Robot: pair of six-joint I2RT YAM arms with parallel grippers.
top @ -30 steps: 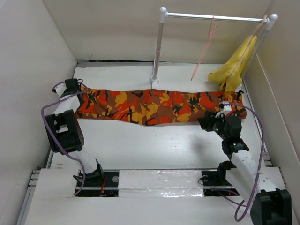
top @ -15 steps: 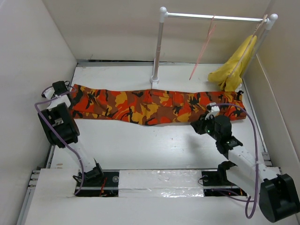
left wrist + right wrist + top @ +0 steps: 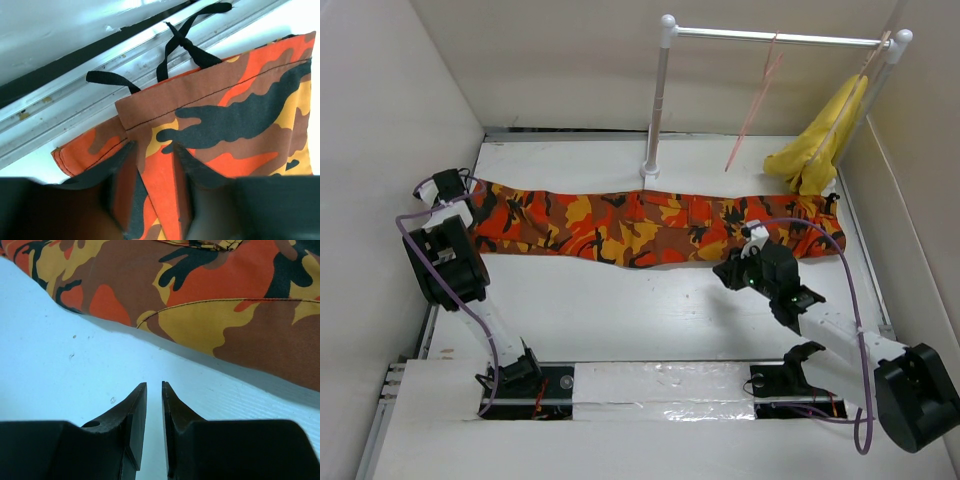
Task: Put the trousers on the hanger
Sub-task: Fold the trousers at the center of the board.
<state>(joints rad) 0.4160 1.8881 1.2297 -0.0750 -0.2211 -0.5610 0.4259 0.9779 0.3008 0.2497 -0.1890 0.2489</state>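
White table [image 3: 620, 310] under trousers [image 3: 640, 225] (pale walls [image 3: 380, 120])

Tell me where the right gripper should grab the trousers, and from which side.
Grip the near long edge of the trousers close to their right end, coming in low from the near side. They lie flat, and that edge faces the right gripper, which sits over the table beside it.
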